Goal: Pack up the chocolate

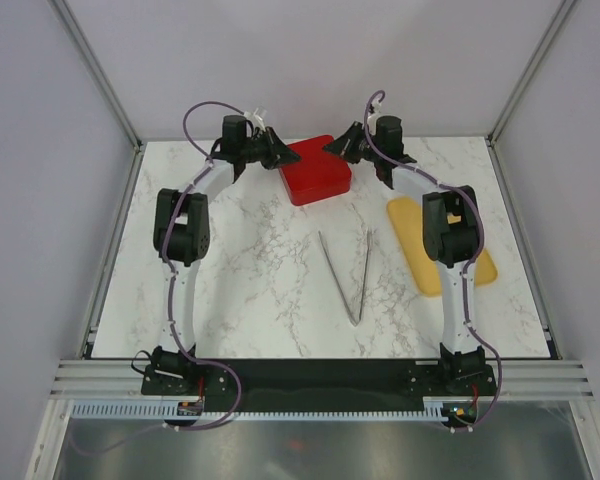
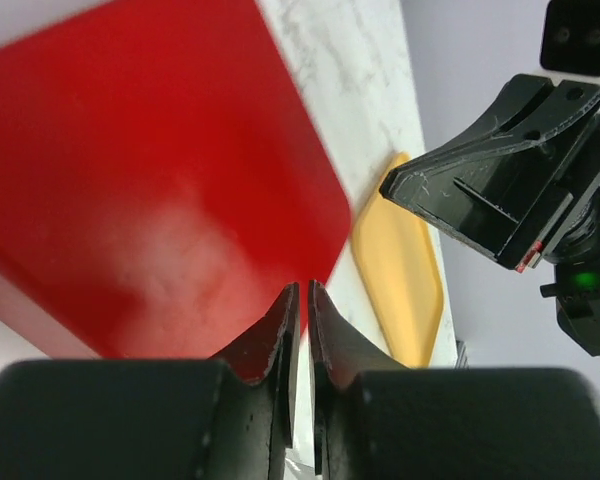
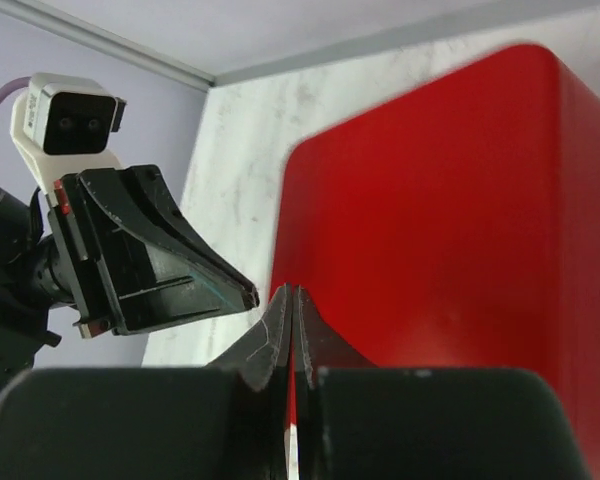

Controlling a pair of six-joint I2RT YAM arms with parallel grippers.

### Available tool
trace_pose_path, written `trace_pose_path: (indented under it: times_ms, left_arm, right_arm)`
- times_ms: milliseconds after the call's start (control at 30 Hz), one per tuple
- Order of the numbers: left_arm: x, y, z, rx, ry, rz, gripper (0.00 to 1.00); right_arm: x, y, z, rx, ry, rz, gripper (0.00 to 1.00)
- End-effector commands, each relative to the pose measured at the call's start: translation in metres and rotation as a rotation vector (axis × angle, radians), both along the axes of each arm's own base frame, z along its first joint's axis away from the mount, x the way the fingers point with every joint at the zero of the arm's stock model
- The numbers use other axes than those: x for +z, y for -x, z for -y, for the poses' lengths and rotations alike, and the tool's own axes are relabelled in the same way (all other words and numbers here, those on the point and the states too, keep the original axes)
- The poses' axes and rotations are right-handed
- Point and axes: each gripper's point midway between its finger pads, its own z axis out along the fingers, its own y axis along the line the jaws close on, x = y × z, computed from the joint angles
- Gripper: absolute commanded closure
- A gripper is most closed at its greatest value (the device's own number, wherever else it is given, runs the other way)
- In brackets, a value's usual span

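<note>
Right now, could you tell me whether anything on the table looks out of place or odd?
Nothing looks spilled or damaged. The red box sits turned askew to the edges of the table, and the tongs lie splayed open mid-table. No chocolate shows in any view.

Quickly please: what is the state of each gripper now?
Left gripper: closed at the red box, grip unclear.
Right gripper: closed by the same box, grip unclear.
</note>
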Motion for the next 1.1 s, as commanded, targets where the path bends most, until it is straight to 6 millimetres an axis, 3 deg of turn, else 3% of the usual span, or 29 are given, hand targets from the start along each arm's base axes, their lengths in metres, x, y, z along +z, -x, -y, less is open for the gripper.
trace_pose_path:
  times_ms: [0, 100, 267, 300, 367, 400, 500, 533, 567, 600, 633, 667, 700, 733, 767, 800, 833, 867, 900, 933, 967, 1000, 1067]
  left_arm:
    - [-0.05, 0.002, -0.001, -0.001, -0.016, -0.083, 0.86]
    - [-0.064, 0.005, -0.003, 0.002, -0.039, -0.106, 0.87]
    - [-0.049, 0.005, -0.008, 0.013, -0.086, -0.089, 0.87]
    - [-0.03, 0.006, -0.01, 0.013, -0.089, -0.064, 0.87]
    - [-0.009, 0.008, -0.012, 0.02, -0.1, -0.027, 0.86]
    - [0.015, 0.013, -0.013, 0.019, -0.105, 0.009, 0.86]
    - [0.051, 0.026, -0.017, 0.017, -0.114, 0.059, 0.82]
    - [0.084, 0.037, -0.02, 0.014, -0.115, 0.118, 0.8]
    - [0.098, 0.044, -0.021, 0.014, -0.117, 0.145, 0.78]
    - [0.099, 0.054, -0.024, 0.014, -0.127, 0.146, 0.76]
    - [0.139, 0.069, -0.029, 0.025, -0.122, 0.223, 0.74]
    - [0.149, 0.077, -0.032, 0.035, -0.131, 0.246, 0.69]
    - [0.152, 0.089, -0.036, 0.036, -0.148, 0.258, 0.65]
    - [0.18, 0.107, -0.043, 0.055, -0.153, 0.312, 0.62]
    - [0.192, 0.118, -0.046, 0.059, -0.161, 0.341, 0.54]
    - [0.186, 0.129, -0.05, 0.056, -0.185, 0.343, 0.5]
    - [0.19, 0.136, -0.055, 0.077, -0.206, 0.355, 0.45]
    - [0.198, 0.158, -0.062, 0.086, -0.216, 0.374, 0.27]
    - [0.199, 0.167, -0.066, 0.089, -0.233, 0.394, 0.01]
    - [0.203, 0.176, -0.071, 0.107, -0.244, 0.414, 0.0]
    - [0.203, 0.212, -0.079, 0.111, -0.257, 0.447, 0.0]
    - [0.203, 0.212, -0.08, 0.114, -0.258, 0.447, 0.0]
    - [0.2, 0.235, -0.085, 0.12, -0.262, 0.461, 0.0]
  right_arm:
    - [-0.074, 0.0, 0.008, -0.004, 0.006, -0.137, 0.99]
    - [-0.087, 0.002, 0.009, -0.005, 0.024, -0.16, 0.99]
    - [-0.063, 0.001, 0.01, -0.017, 0.032, -0.133, 1.0]
    - [-0.041, 0.002, 0.011, -0.015, 0.034, -0.097, 0.99]
    - [-0.018, 0.006, 0.009, -0.013, 0.039, -0.058, 0.99]
    - [0.005, 0.01, 0.01, -0.009, 0.043, -0.026, 0.99]
    - [0.043, 0.027, 0.013, -0.025, 0.09, -0.002, 0.97]
    - [0.046, 0.033, 0.015, -0.028, 0.141, 0.009, 0.95]
    - [0.062, 0.043, 0.026, -0.076, 0.189, 0.002, 0.81]
    - [0.068, 0.051, 0.03, -0.089, 0.223, 0.01, 0.75]
    - [0.074, 0.059, 0.033, -0.101, 0.272, 0.032, 0.69]
    - [0.089, 0.077, 0.041, -0.122, 0.305, 0.04, 0.57]
    - [0.093, 0.083, 0.051, -0.166, 0.346, 0.049, 0.32]
    - [0.087, 0.095, 0.055, -0.165, 0.396, 0.05, 0.02]
    - [0.108, 0.112, 0.062, -0.179, 0.407, 0.076, 0.02]
    - [0.112, 0.121, 0.067, -0.196, 0.427, 0.082, 0.02]
    - [0.101, 0.133, 0.073, -0.198, 0.45, 0.058, 0.02]
    - [0.122, 0.149, 0.08, -0.22, 0.444, 0.093, 0.02]
    - [0.123, 0.157, 0.084, -0.243, 0.445, 0.089, 0.02]
    - [0.108, 0.167, 0.094, -0.28, 0.47, 0.053, 0.02]
    - [0.12, 0.193, 0.11, -0.332, 0.465, 0.075, 0.02]
    - [0.108, 0.196, 0.111, -0.326, 0.477, 0.053, 0.02]
    - [0.117, 0.216, 0.119, -0.332, 0.482, 0.076, 0.02]
